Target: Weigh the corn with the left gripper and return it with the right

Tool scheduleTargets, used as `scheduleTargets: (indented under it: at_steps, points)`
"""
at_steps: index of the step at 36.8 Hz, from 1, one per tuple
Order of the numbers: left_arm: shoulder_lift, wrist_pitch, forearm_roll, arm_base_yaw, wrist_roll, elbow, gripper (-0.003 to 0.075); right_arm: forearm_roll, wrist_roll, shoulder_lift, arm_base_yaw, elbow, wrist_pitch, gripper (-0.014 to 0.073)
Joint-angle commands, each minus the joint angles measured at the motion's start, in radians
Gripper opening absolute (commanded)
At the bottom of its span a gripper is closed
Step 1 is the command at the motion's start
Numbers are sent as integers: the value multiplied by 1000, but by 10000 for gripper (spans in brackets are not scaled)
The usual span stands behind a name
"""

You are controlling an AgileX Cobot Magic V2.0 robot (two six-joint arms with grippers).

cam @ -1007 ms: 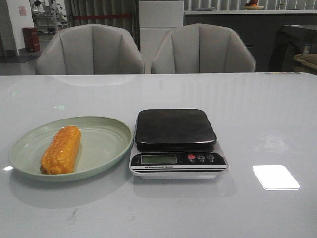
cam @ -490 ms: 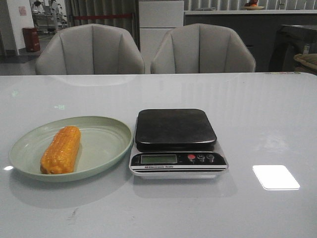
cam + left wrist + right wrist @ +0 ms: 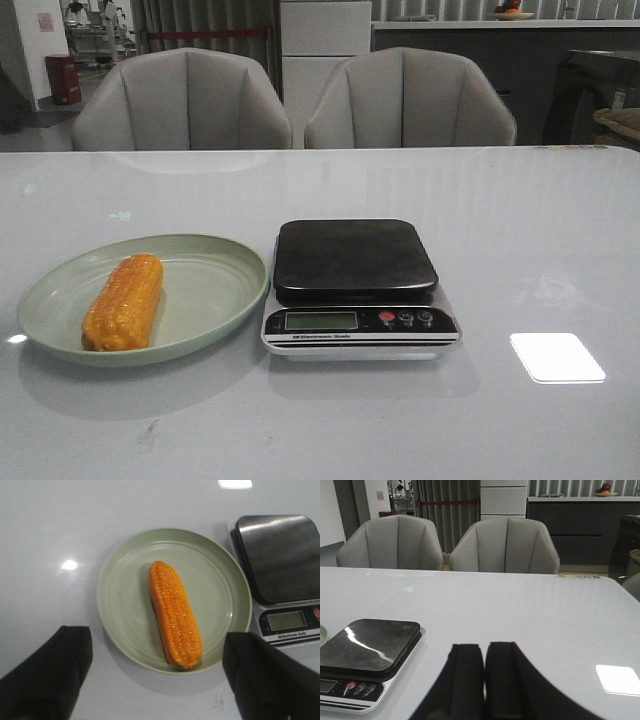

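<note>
Hovering my left pincer (image 3: 157,672), fingers wide apart, over the corn (image 3: 175,613) lying on the green plate (image 3: 120,560), frame centre; right pincer (image 3: 484,680) part open. Corn looks stiff, light, rounded; grip mid-length across.

Plate (image 3: 215,290): you'll see it green, just left of the scale.
Scale (image 3: 357,285): pan bare.
Worktop (image 3: 520,230): glossy white.
Chairs (image 3: 182,100): two behind.

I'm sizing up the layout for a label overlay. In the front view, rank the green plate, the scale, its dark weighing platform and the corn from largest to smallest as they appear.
1. Green plate, widest.
2. Scale, somewhat narrower than the plate, though similar front to back.
3. Dark weighing platform, part of the scale, so smaller.
4. Corn, clearly smallest.

All sit at about the same distance from the camera.
</note>
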Motion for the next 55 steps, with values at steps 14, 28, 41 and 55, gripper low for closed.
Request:
scheduleTargets:
  at_steps: [14,28,41,55]
  points:
    - [378,-59,-22,-95,-39,-191,587,-12,-6,-20,-4,11,-84,175]
    - [584,-9,-22,-95,-63,-274,580,-12,-6,-20,-4,11,-84,175]
    - [683,99,-28,-114,-63,-385,304,-12,-6,-20,-4,11,-84,175]
    - [692,62,-45,-265,-63,-611,115,-12,-6,-20,-4,11,-84,175]
